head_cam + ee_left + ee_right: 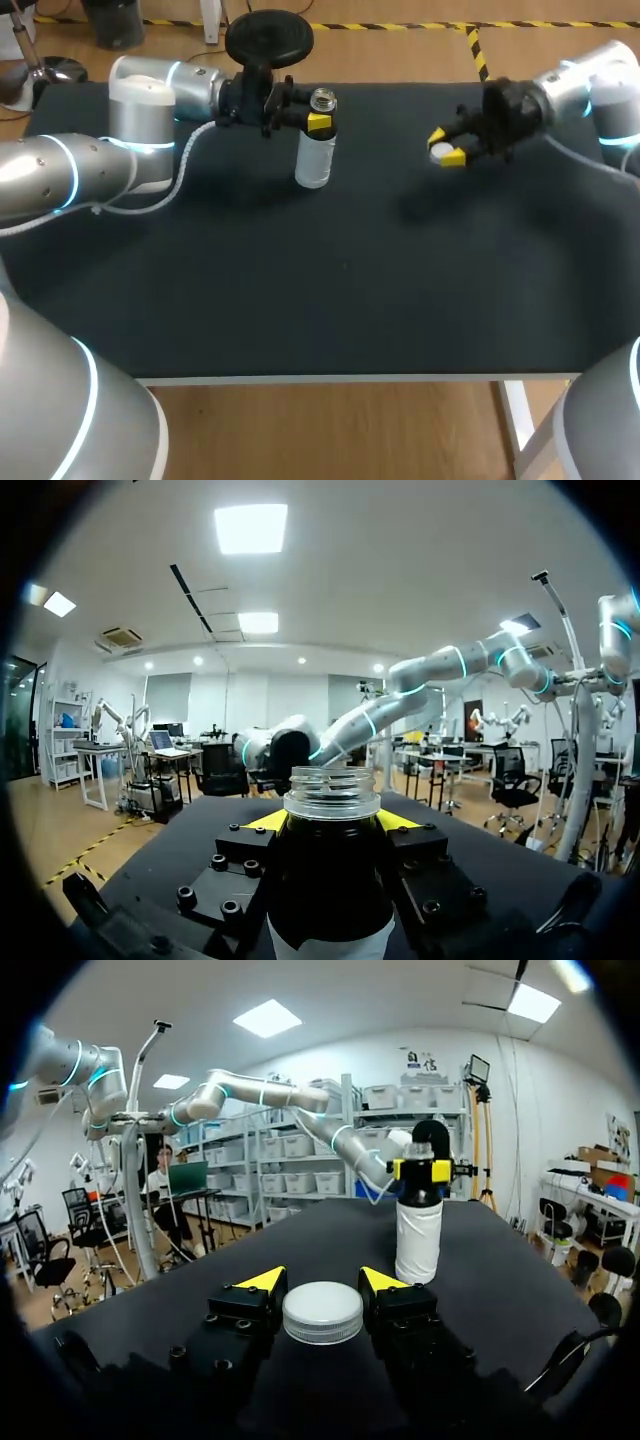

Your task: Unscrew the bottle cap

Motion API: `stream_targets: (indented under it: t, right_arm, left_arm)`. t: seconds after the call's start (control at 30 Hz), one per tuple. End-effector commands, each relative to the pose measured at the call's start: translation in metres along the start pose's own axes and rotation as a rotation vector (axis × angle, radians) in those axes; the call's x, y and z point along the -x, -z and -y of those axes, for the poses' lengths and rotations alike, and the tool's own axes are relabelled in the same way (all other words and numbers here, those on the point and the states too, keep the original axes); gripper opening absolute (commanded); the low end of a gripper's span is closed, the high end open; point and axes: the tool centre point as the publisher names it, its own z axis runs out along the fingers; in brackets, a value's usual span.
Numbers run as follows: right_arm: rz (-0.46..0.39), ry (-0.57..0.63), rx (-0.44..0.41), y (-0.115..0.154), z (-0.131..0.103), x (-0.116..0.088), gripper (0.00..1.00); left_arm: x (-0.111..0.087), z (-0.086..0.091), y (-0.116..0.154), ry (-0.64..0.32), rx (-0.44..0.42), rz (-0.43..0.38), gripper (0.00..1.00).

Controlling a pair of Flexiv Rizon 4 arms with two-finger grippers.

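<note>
Steadying the bottle (314,160) upright on the table (330,280), left of centre, the left gripper (318,122) clamps its neck just below the open threaded mouth, presumably so the body cannot turn. Well apart to the right, the right gripper (445,148) pinches the white cap (440,152) between both fingers; the unscrewing looks complete.

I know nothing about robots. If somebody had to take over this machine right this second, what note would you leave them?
Left gripper: shut on the neck of the clear plastic bottle, which stands upright on the black table.
Right gripper: shut on the round white cap, held well clear of the bottle, on its right.
Done: the cap is off and the bottle mouth is open.
Left: probably only setting the cap down and letting go of the bottle.
</note>
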Motion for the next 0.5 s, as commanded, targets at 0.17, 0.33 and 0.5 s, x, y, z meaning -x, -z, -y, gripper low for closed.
stream_targets:
  t: [0.17,0.33,0.5]
  right_arm:
    - [0.500,-0.042,-0.036,-0.0052,0.0113,-0.0053,0.00]
    - [0.496,-0.061,-0.042,-0.0059,0.0118,-0.0033,0.13]
    - [0.502,-0.084,-0.041,-0.0062,0.0132,-0.0025,1.00]
  left_arm:
    - [0.0026,-0.0010,0.0000,0.001,-0.002,-0.005,0.00]
    - [0.0026,-0.0010,0.0000,0.001,-0.002,-0.005,0.00]
    - [0.0026,-0.0010,0.0000,0.001,-0.002,-0.005,0.00]
